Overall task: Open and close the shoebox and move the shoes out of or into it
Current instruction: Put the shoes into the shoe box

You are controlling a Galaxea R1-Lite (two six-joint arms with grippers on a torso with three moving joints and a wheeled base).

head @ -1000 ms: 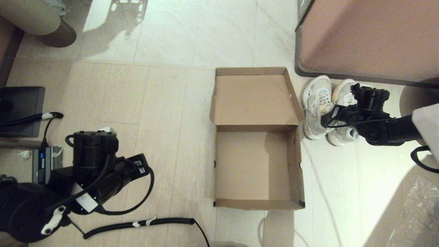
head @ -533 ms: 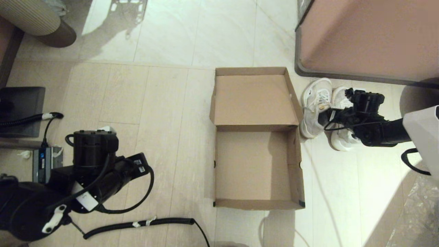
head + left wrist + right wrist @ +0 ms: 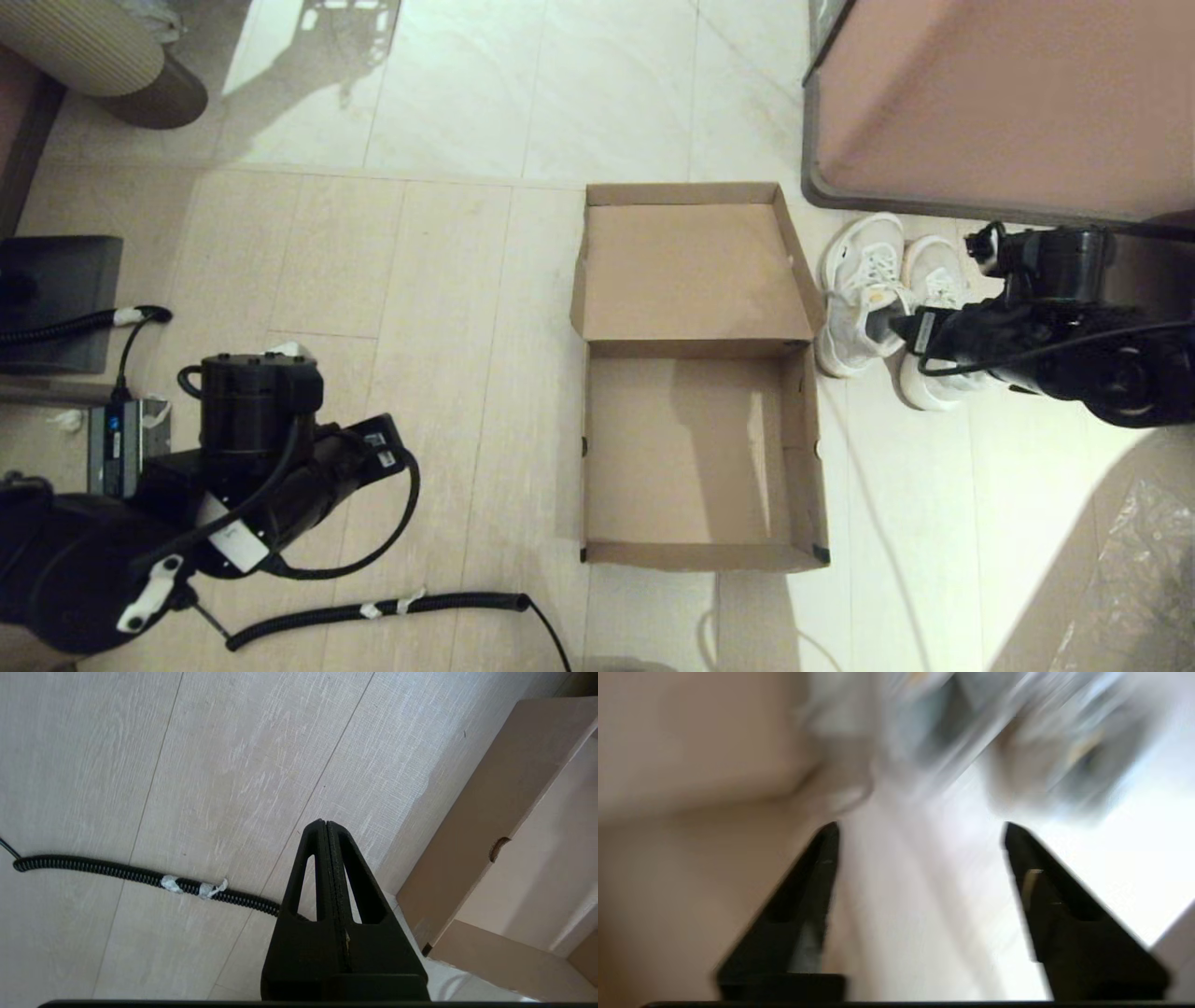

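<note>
A large pinkish-brown furniture panel (image 3: 1008, 103) with a dark edge fills the far corner beyond the shoebox, on its right; it hems in the space behind the shoes, so any reach there likely has to come from the near side.

The shoebox (image 3: 695, 373) sits on the floor (image 3: 373, 280), a plain brown cardboard box; its hinged lid is thrown back flat on the far side and the tray is bare inside, probably left open to receive the pair.

The shoes (image 3: 887, 303), white and light-grey sneakers with white laces, stand side by side just to the right of the shoebox, the nearer one almost touching its wall, toes toward the panel.

The right pincer (image 3: 920, 840) hovers over the heel end of the shoes with its fingers spread wide and holding nothing; its wrist view is blurred.

The left pincer (image 3: 326, 828) is parked well to the left of the shoebox, fingers pressed together on nothing, above a coiled black cable (image 3: 373, 611) lying on the floor near the shoebox's front corner.
</note>
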